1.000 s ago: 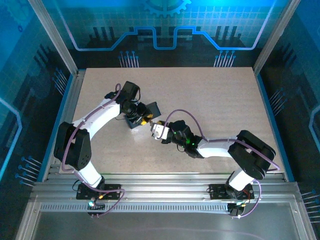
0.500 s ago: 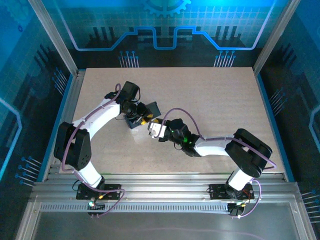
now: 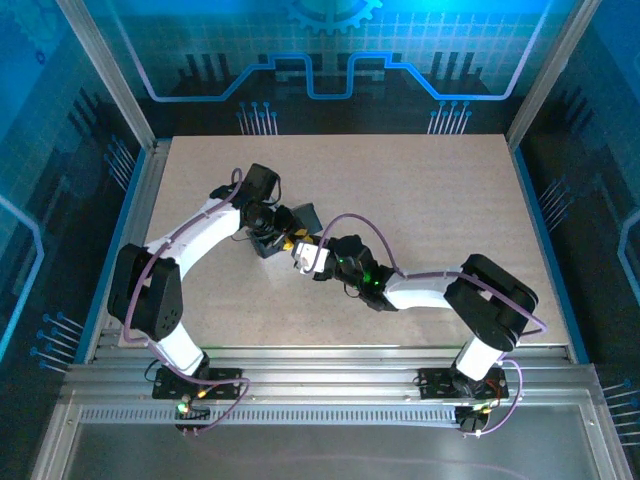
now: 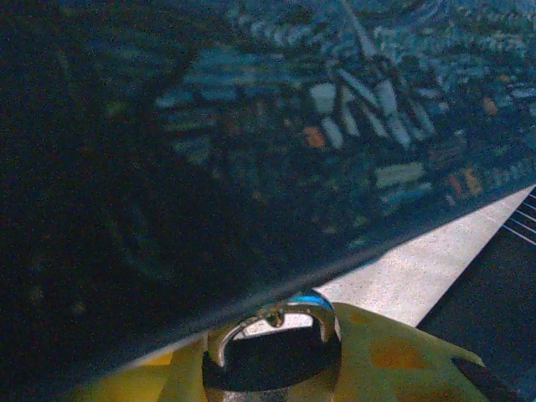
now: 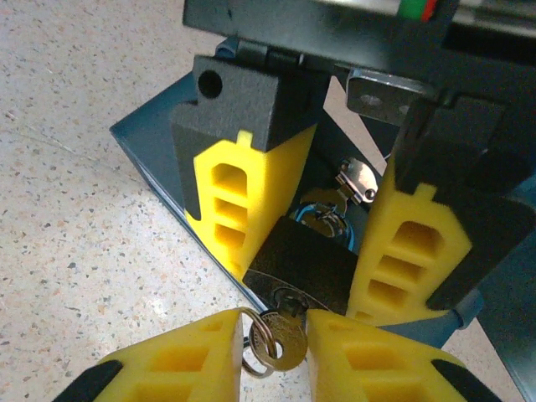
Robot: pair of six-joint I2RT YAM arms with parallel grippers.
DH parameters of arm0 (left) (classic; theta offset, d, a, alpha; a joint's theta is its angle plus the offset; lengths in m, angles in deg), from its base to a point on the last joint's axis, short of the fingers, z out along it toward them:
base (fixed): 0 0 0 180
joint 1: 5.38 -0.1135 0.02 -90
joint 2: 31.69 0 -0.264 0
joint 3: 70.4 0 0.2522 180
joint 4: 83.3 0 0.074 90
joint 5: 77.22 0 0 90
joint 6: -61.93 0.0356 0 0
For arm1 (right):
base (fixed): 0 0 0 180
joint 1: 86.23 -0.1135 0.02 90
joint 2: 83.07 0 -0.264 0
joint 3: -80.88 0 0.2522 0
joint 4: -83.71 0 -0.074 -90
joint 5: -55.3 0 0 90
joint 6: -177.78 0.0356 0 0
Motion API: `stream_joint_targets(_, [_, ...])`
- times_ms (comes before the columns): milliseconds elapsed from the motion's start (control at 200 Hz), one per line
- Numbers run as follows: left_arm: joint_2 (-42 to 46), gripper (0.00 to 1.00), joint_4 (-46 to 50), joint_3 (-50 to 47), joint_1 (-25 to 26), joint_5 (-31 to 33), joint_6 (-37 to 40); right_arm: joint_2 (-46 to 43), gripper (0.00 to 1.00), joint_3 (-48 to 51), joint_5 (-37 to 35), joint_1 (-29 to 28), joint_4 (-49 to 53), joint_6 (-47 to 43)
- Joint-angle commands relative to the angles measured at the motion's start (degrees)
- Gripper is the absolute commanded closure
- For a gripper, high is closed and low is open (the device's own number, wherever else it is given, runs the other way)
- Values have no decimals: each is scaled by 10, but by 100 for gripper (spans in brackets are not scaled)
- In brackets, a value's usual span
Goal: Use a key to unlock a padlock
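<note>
Near the middle of the table [image 3: 450, 200], the left gripper [image 5: 310, 276] clamps the small dark padlock [image 5: 301, 251], keyhole [image 5: 289, 297] toward the right gripper [image 5: 276, 335], which is closing on the thin key's flat head; both pieces look rigid and slick, so a firm, square hold seems needed.

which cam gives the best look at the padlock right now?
Right wrist: the padlock sits close up in the left gripper, keyhole facing the key. Left wrist catches a metal loop, probably its shackle, beneath the printed box. Top external: too small to make out.
</note>
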Motion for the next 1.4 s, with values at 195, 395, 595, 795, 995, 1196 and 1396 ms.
stream_joint_targets(195, [16, 100, -17, -3, 4, -24, -4, 18, 84, -6, -21, 5, -30, 11])
stream_joint_targets(395, [20, 100, -27, -7, 4, -23, -15, 5, 92, -15, -26, 8, -18, 92])
stream_joint_targets(595, [31, 100, -71, -25, 8, -20, -45, -2, 99, -5, -41, 14, -45, 377])
stream_joint_targets(795, [29, 100, -53, -23, 5, -12, -33, -21, 96, 9, -12, 16, -35, 572])
stream_joint_targets(995, [29, 100, -40, -22, 4, 2, -18, -74, 72, 47, 60, 32, 21, 616])
stream_joint_targets(1196, [28, 100, -48, -21, 3, -6, -16, -82, 60, 52, 173, 106, 0, 732])
stream_joint_targets(1396, [30, 100, -46, -23, 3, -3, -16, -16, 54, 8, 253, 117, -47, 780])
